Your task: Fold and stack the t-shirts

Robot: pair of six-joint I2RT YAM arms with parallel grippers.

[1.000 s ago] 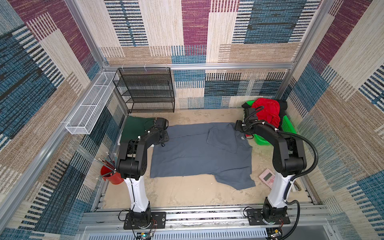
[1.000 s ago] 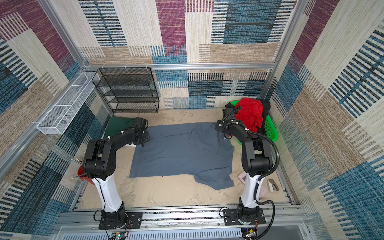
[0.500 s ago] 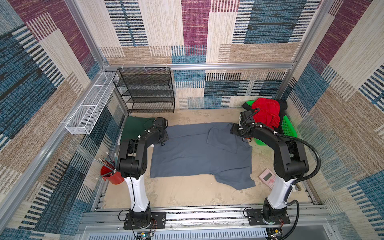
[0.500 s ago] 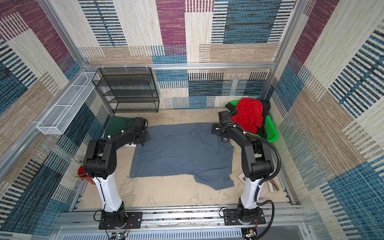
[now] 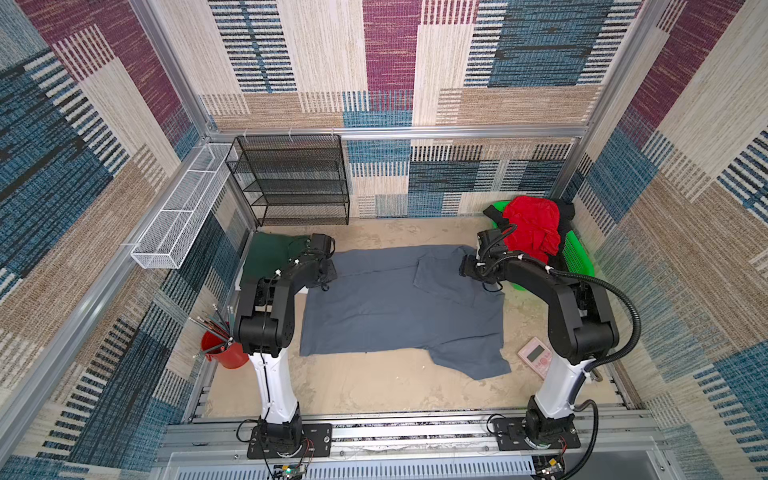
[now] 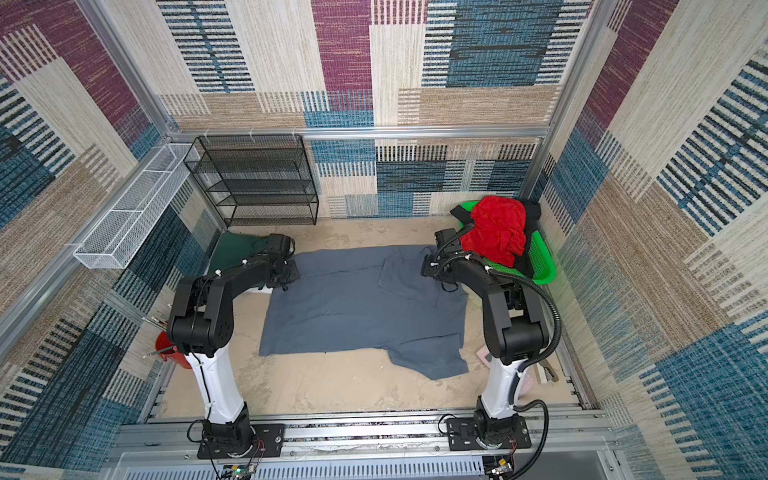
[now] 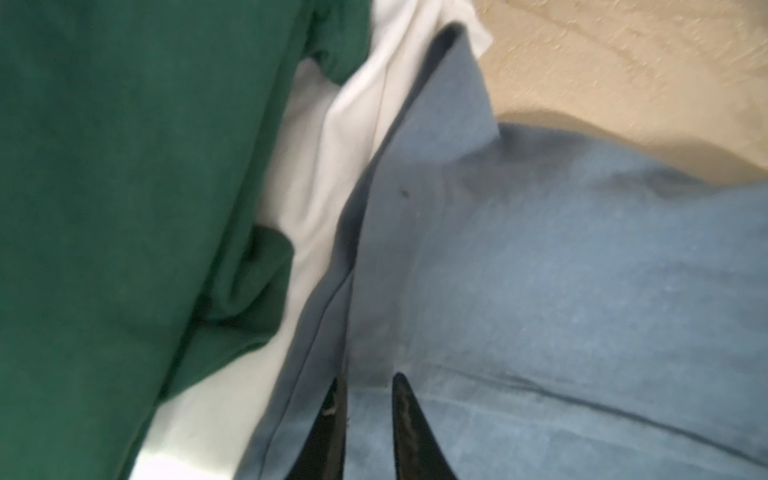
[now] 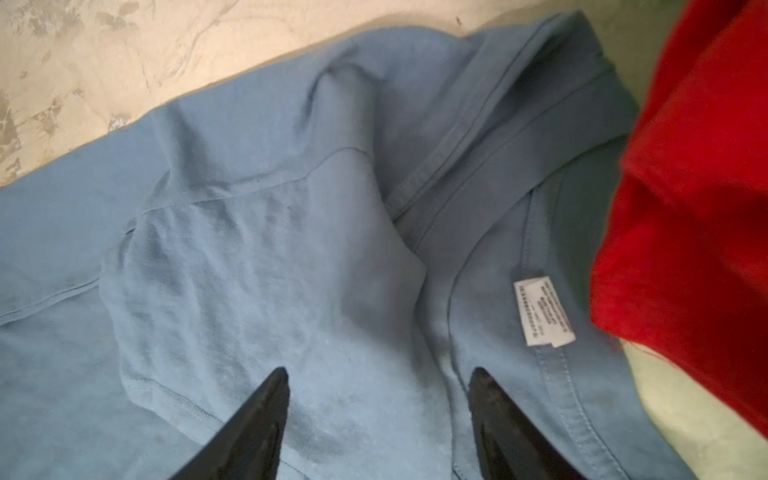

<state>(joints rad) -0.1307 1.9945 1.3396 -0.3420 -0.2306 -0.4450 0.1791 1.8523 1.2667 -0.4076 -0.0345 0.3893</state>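
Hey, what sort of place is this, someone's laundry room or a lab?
Most likely a robotics lab cell: a left arm and right arm are bolted to a metal rail, aluminium framing boxes in patterned wall panels, and a grey t-shirt lies spread on the tabletop between them.

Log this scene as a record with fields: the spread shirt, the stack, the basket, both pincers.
spread shirt: grey t-shirt, flat on the table, one sleeve folded in
stack: dark green t-shirt on white t-shirt, beside the grey one's edge
basket: green basket holding red t-shirt and black t-shirt
left pincer: open over the grey t-shirt's edge
right pincer: open, near its collar
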